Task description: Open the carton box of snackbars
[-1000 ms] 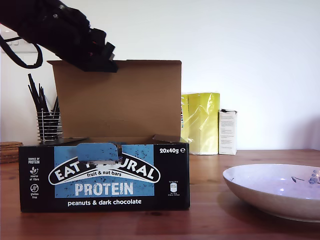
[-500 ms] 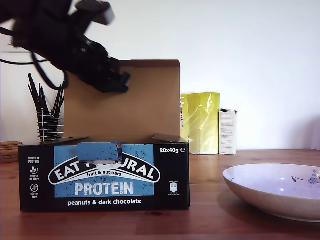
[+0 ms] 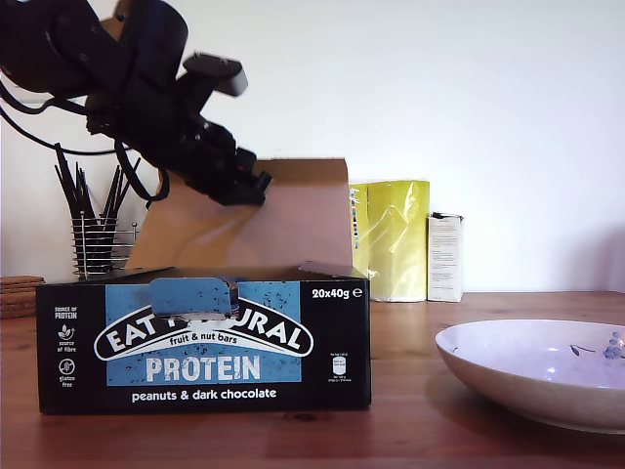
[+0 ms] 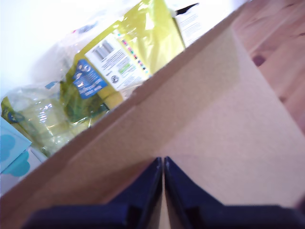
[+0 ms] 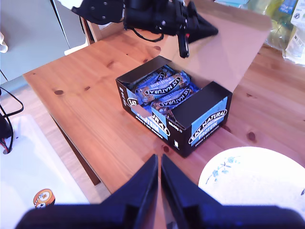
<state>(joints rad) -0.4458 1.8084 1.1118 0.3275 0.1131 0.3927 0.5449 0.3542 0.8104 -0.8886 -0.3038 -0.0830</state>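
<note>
The carton box of snackbars sits on the wooden bench toward the exterior view's left, brown lid tilted back, bars showing inside. My first gripper, fingers pressed together, pushes against that lid. My second gripper hovers high above, fingers together too, beside the white bowl.

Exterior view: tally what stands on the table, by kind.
Boxes: 2, the carton box of snackbars and the small white carton
Bags: 1, yellow bag
Bowls: 1, white bowl
Wire holder: 1
Wooden item: 1
Total: 6
</note>
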